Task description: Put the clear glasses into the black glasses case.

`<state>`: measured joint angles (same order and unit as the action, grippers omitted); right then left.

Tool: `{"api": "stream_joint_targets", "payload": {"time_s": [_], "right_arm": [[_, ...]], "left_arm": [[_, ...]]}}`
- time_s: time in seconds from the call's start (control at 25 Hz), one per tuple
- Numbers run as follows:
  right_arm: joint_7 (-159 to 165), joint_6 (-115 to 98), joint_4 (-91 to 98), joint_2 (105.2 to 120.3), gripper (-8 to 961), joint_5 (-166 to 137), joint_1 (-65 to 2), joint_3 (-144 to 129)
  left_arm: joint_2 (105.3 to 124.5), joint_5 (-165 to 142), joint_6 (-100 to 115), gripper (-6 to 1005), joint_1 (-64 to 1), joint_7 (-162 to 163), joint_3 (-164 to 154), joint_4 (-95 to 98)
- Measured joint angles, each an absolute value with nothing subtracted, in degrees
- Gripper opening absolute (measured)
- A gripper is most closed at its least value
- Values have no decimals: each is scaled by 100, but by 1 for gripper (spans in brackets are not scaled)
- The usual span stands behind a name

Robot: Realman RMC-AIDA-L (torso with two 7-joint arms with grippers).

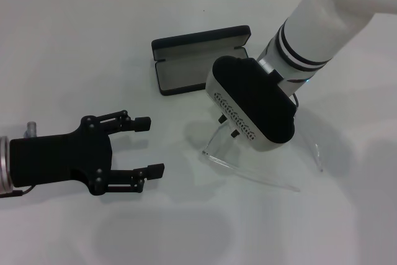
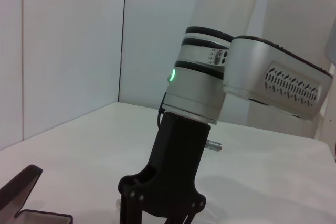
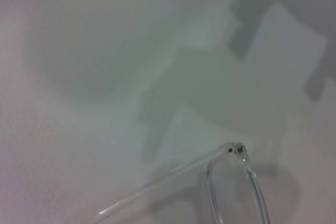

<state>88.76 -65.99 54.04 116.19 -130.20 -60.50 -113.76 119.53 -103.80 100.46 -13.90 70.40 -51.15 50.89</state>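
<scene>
The clear glasses (image 1: 260, 169) lie on the white table, lens edge and temples spread toward the front. My right gripper (image 1: 228, 126) points down just above their left part, mostly hidden under the white wrist housing (image 1: 251, 103). In the right wrist view the glasses (image 3: 236, 187) show close below, one temple running across the table. The black glasses case (image 1: 198, 60) lies open behind them, grey lining up. My left gripper (image 1: 150, 147) rests open and empty at the front left, apart from both.
The right arm (image 2: 202, 82) fills the middle of the left wrist view, with an edge of the case (image 2: 21, 198) at its lower corner. A white wall borders the table's far side.
</scene>
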Motion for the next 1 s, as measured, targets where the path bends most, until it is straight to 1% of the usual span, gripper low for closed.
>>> {"api": "stream_joint_targets", "payload": {"time_s": [0.52,0.8,0.88,0.96,1.0], "right_arm": [[8742,-6384,5555,11619,165,-13025,-5871,-11400],[8774,-6792,5917,11619,152,-13070,-5655,-10770],[8776,-6859,6046,11619,147,-13066,-5569,-10554],[8788,-6906,6198,11620,137,-13069,-5429,-10272],[8806,-6981,6354,11619,129,-13054,-5254,-9993]], "left_arm": [[11953,-10380,10046,764,-1351,7037,-5115,5089],[11953,-10178,10123,758,-1287,7031,-4878,5102],[11950,-9925,10213,756,-1164,7005,-4765,5240],[11950,-9843,10214,755,-1132,7001,-4719,5299],[11951,-9767,10215,754,-1123,7000,-4698,5316]]}}
